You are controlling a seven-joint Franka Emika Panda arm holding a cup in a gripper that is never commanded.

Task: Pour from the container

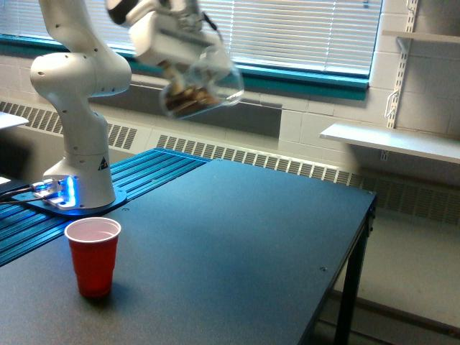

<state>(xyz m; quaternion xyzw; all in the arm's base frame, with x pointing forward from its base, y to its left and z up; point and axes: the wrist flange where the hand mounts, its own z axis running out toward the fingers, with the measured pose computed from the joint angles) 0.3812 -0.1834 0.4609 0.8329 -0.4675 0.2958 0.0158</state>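
The container (200, 84) is a small clear jar with brown pieces heaped in its lower left part. It hangs in the air, blurred and tipped onto its side with its mouth toward the exterior view's right. My gripper (176, 49) is shut on the container from above and to the left. An open red cup (93, 256) stands upright on the dark table (237, 237) near its front left corner, well below and to the left of the container.
The white arm base (80, 172) stands at the table's left on a blue ribbed mat (136, 180). The table's right edge drops off to the floor. A white wall shelf (392, 140) sits at the right beyond the table.
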